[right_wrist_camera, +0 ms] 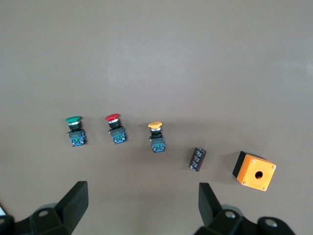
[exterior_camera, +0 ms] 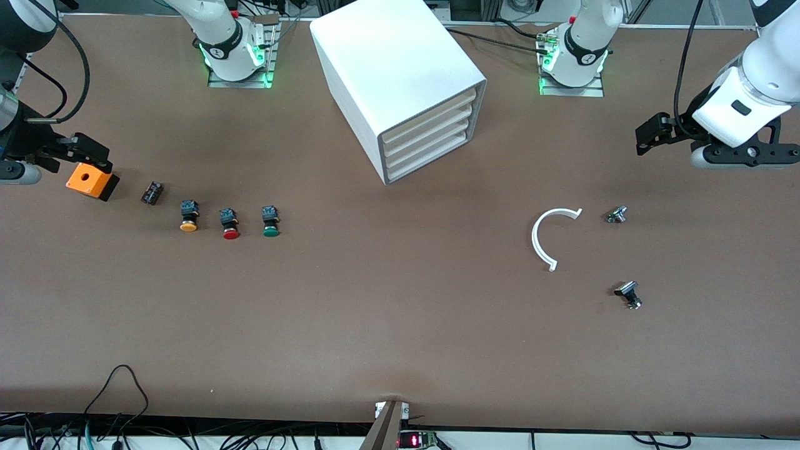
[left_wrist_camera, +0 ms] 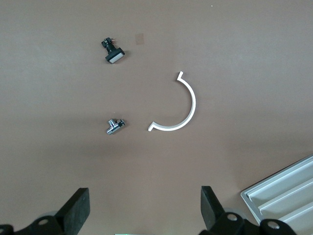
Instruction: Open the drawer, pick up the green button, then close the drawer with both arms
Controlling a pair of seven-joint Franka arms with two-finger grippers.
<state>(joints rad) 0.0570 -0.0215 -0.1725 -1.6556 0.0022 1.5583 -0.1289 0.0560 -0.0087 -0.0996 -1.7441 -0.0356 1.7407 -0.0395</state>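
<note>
The white cabinet [exterior_camera: 387, 69] stands at the back middle of the table. All four drawers are shut, and the bottommost drawer [exterior_camera: 431, 156] sits flush. The green button [exterior_camera: 270, 222] lies on the table toward the right arm's end, also in the right wrist view [right_wrist_camera: 75, 130]. My right gripper [exterior_camera: 84, 153] hangs open and empty over the orange box, its fingers wide apart in its wrist view [right_wrist_camera: 142, 203]. My left gripper [exterior_camera: 650, 134] hangs open and empty [left_wrist_camera: 145, 208] over the left arm's end, apart from the cabinet.
A red button [exterior_camera: 230, 225], a yellow button [exterior_camera: 189, 217], a black cylinder [exterior_camera: 152, 192] and an orange box [exterior_camera: 90, 181] lie in a row beside the green one. A white arc [exterior_camera: 544, 237] and two small metal parts [exterior_camera: 617, 214] [exterior_camera: 629, 294] lie toward the left arm's end.
</note>
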